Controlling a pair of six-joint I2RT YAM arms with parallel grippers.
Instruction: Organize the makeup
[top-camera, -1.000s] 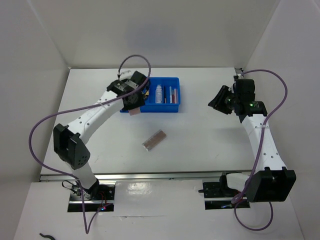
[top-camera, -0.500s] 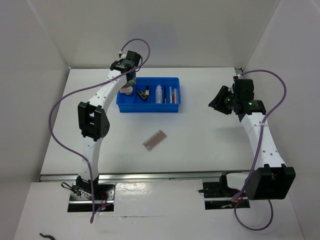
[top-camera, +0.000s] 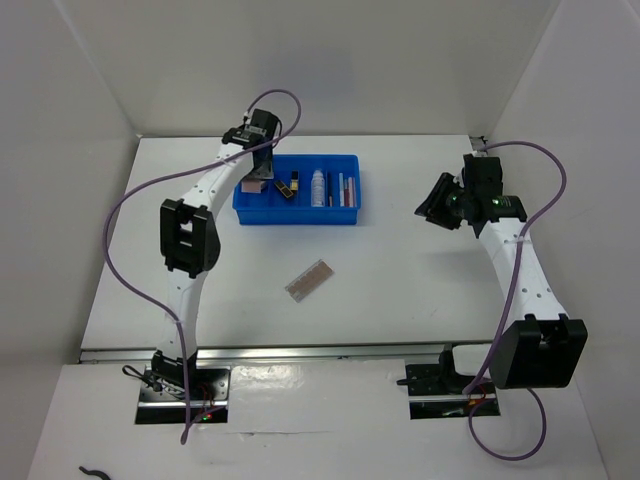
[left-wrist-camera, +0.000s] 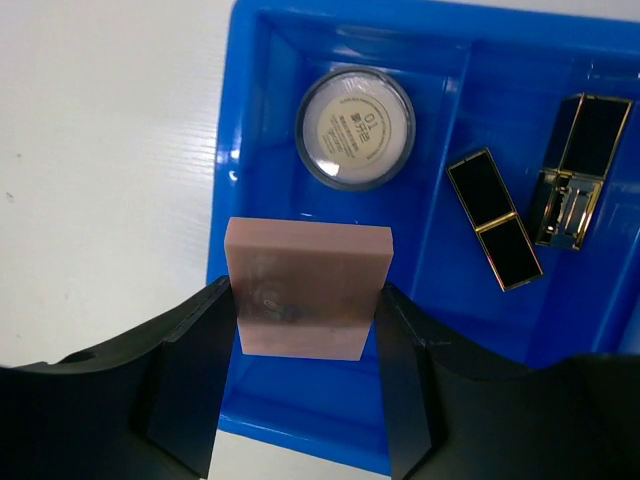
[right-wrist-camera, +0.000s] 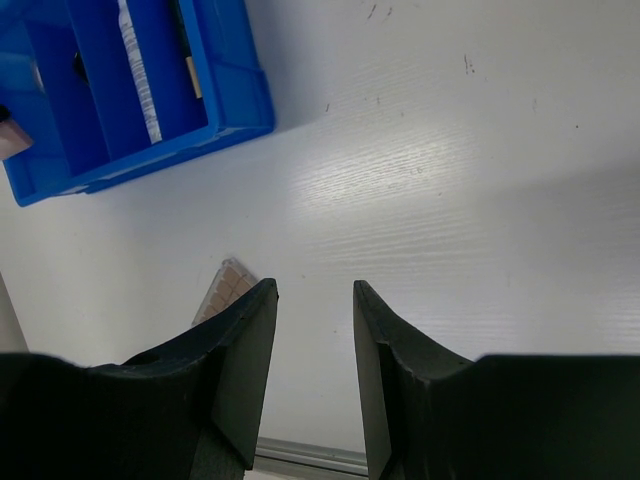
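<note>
Your left gripper (left-wrist-camera: 305, 310) is clamped on a pink palette (left-wrist-camera: 307, 275), with the fingers pressing its two side edges. It holds the palette over the left compartment of the tray (left-wrist-camera: 224, 190), just short of the round compact (left-wrist-camera: 355, 127) lying in there. In the next compartment over, two black-gold lipsticks (left-wrist-camera: 495, 232) lie side by side. On the table (top-camera: 400, 270) in front of the tray, a second palette (top-camera: 308, 280) lies flat. Far right, your right gripper (right-wrist-camera: 313, 300) hangs above the table with its fingers apart, gripping nothing.
</note>
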